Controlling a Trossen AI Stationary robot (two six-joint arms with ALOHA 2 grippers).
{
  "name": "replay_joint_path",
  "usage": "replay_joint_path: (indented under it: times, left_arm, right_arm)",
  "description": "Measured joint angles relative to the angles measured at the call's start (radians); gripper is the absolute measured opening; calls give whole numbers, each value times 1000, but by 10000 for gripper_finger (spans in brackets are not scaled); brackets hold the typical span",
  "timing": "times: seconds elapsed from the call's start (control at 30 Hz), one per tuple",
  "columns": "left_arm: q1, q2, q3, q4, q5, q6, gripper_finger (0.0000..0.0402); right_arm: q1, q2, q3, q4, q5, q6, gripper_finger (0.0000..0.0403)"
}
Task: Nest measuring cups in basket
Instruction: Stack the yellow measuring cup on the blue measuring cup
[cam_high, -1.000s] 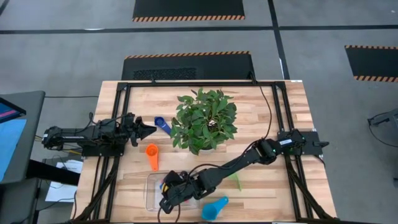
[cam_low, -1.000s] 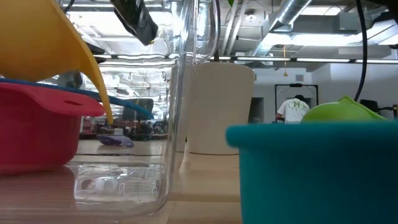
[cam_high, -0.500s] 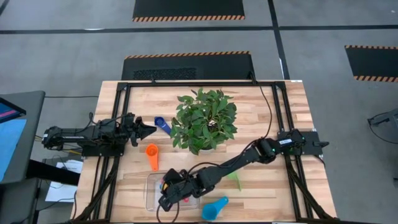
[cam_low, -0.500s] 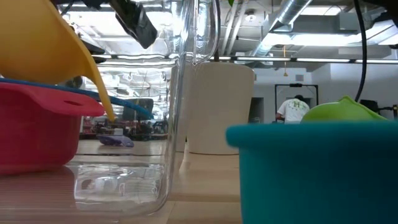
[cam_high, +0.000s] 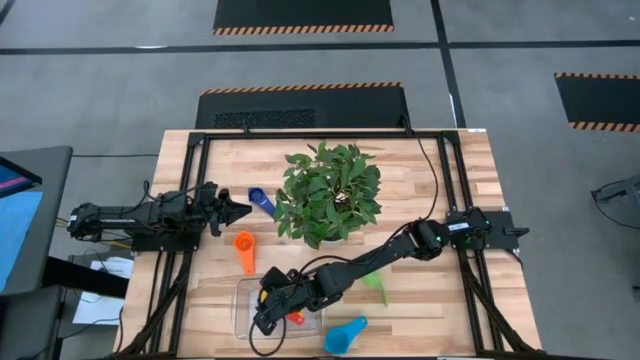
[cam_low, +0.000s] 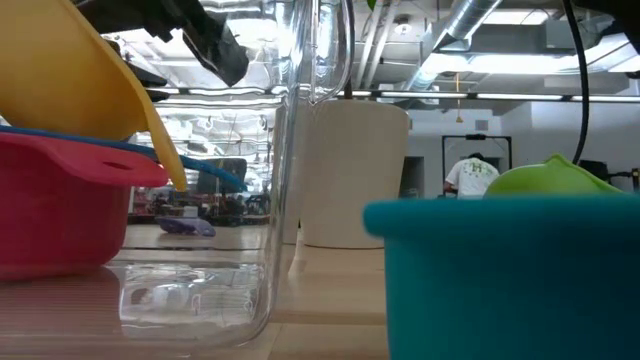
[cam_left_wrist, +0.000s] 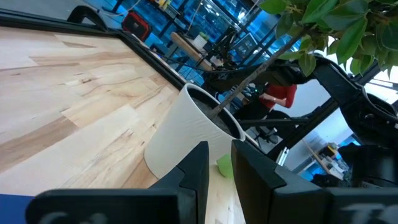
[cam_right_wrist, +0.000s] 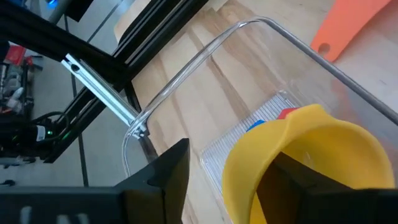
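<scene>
My right gripper (cam_right_wrist: 249, 186), letting go of the yellow cup (cam_right_wrist: 311, 162), has shifted toward ten o'clock over the basket (cam_high: 243, 310); the red cup (cam_low: 60, 210) now lies uncovered, ready for nesting.

arms: dark, six-joint | fingers (cam_left_wrist: 198, 171): black, flat | cables: black

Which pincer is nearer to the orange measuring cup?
Left. The left pincer waits just behind the orange measuring cup, while the right pincer is over the basket, releasing the yellow cup.
</scene>
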Motion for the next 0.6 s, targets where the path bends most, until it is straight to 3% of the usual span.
replay_joint_path:
  times: [0.23,0.6]
  left_arm:
    - [0,0,0,0,0,0,59]
    - [0,0,0,0,0,0,59]
  right_arm:
    - [0,0,0,0,-21,0,209]
    - [-13,0,0,1,-24,73,200]
